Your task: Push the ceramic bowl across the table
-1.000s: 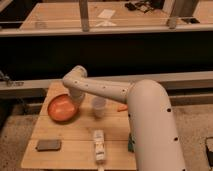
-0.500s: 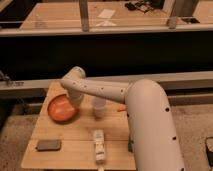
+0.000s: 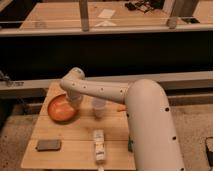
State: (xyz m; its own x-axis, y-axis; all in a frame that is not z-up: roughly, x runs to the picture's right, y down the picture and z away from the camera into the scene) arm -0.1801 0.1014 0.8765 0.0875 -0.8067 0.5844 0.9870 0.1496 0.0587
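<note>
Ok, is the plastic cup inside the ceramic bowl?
No, the plastic cup stands on the table right of the ceramic bowl, with the gripper at the bowl's right rim.

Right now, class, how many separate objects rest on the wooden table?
6: ceramic bowl far left, gripper at its rim; clear cup beside it; dark slab near left; white packet near centre; small orange piece right of the cup; green item near right. The arm may hide others.

1. The ceramic bowl (image 3: 60,109) is wide, shallow and orange-red with a glossy lighter centre. It sits upright on the far left part of the table.
2. The table (image 3: 75,136) is light wooden planks, roughly square.
3. The gripper (image 3: 75,101), fingers closed, is at the bowl's right rim.
</note>
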